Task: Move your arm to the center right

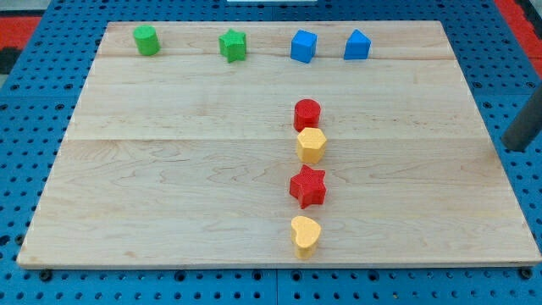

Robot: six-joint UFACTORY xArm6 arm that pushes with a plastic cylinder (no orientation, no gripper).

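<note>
So my tip [513,149] is sitting right at the board's [169,169] right edge, about halfway between the top and bottom edges, with the rod leaning out of the view's right side. No fingers on this rig, just a bare rod, so there's nothing to release, clench or grasp with. Judging by where it is, I'd say center right is basically reached already, maybe a hair past the edge. Blocks are all well apart from the tip: a green cylinder [146,40], green star [233,45], blue cube [303,46] and another blue block [357,44] line up along the top edge, and a column runs down the middle toward the bottom edge with a red cylinder [306,113] touching a yellow hexagon [312,145], then a red star [308,187] and a yellow heart [305,235]. What could go wrong from here: if I nudge further right the tip moves further off the wood over the blue pegboard [525,220], and if I overcorrect toward the center with a big move I could clip the hexagon or red star, since they're the closest things on that line. Small corrections only, I reckon.
</note>
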